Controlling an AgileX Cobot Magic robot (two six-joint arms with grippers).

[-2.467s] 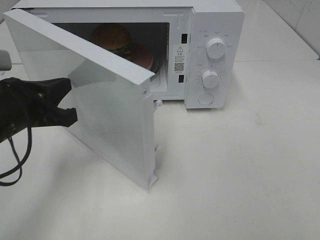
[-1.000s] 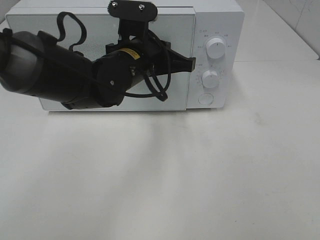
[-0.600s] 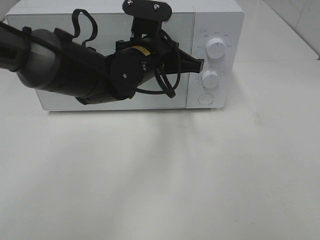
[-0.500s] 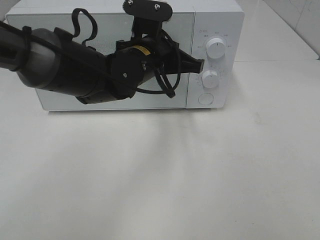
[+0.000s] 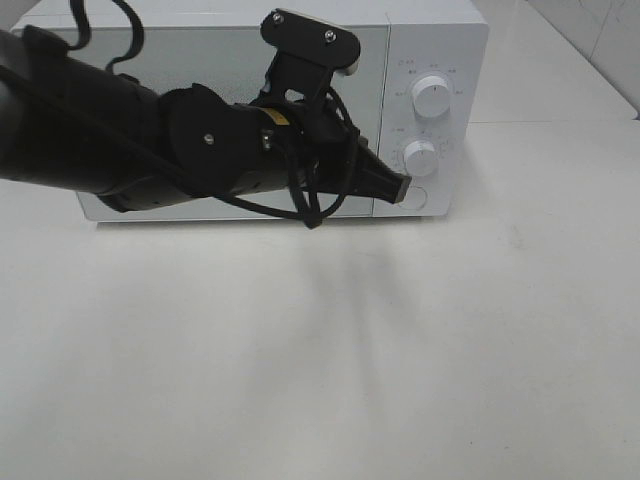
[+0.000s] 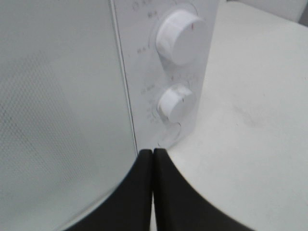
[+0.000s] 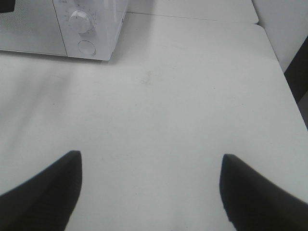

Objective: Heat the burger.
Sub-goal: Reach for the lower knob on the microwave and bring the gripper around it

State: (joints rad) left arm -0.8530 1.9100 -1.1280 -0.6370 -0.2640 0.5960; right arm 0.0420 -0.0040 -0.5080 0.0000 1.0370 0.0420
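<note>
Left hand (image 5: 401, 188) by microwave (image 5: 455, 45); burger unseen

White tabletop (image 5: 450, 350); pale wall (image 5: 605, 40) far right.

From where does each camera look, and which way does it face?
Exterior high: mounted above, facing down at the closed microwave and table; left arm shows.
Left wrist: close to the lower knob; shut left hand shows.
Right wrist: over the table, facing the microwave; open right hand shows.
All share the lower knob.
</note>
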